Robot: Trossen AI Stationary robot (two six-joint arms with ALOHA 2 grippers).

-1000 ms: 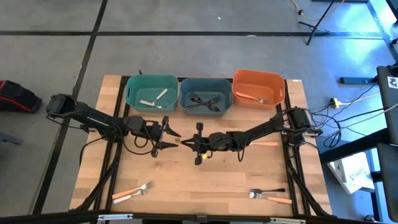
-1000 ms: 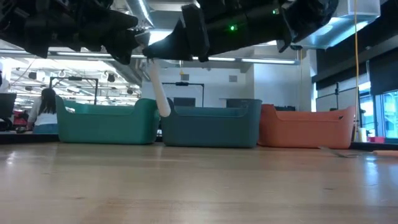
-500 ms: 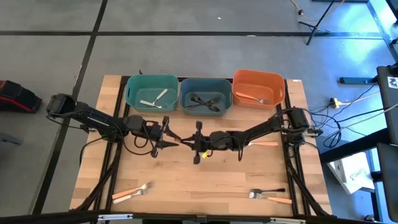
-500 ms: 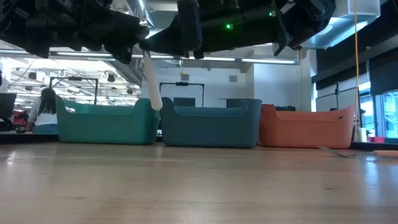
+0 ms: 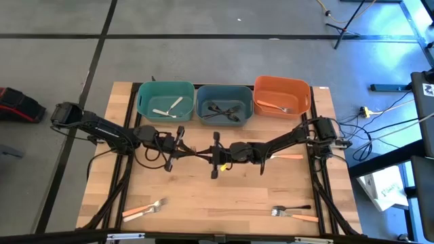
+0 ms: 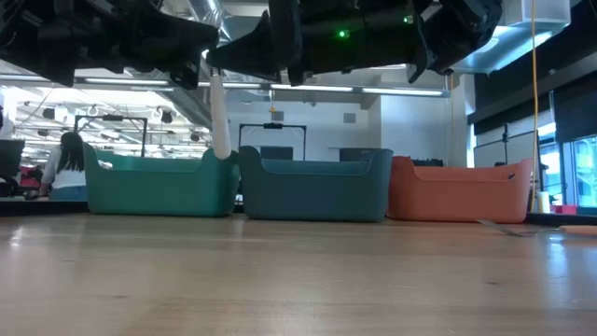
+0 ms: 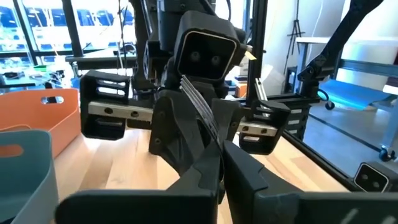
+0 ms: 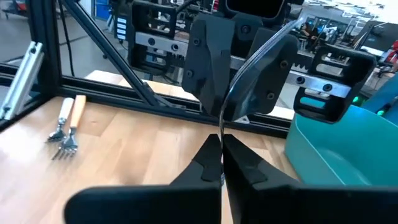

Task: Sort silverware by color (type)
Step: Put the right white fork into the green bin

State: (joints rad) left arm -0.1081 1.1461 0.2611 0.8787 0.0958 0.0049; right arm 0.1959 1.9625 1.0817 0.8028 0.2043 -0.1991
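Observation:
A white-handled fork is held in the air over the middle of the table, where my two grippers meet tip to tip. My left gripper comes from the left and my right gripper from the right, and both are shut on the fork. Its white handle hangs down between them in the low view. The metal tines rise above my left fingers. Other silverware lies in the three bins and on the table. My left gripper pinches the fork's metal part below the tines between its two fingers, coming level from the table's left. The fork is clear of the table. My right gripper pinches the fork's metal neck between its two fingers, coming level from the table's right. The neck curves up and away from the fingertips, and the handle hangs below.
At the far edge stand a teal bin with white forks, a blue bin with black forks and an orange bin with an orange fork. Forks lie near left, near right and under the right arm.
My left gripper has shut on the fork that my right gripper holds. My right gripper has shifted a little toward the table's left. The white handle, slanted before, has swung nearly upright and moved left with it.

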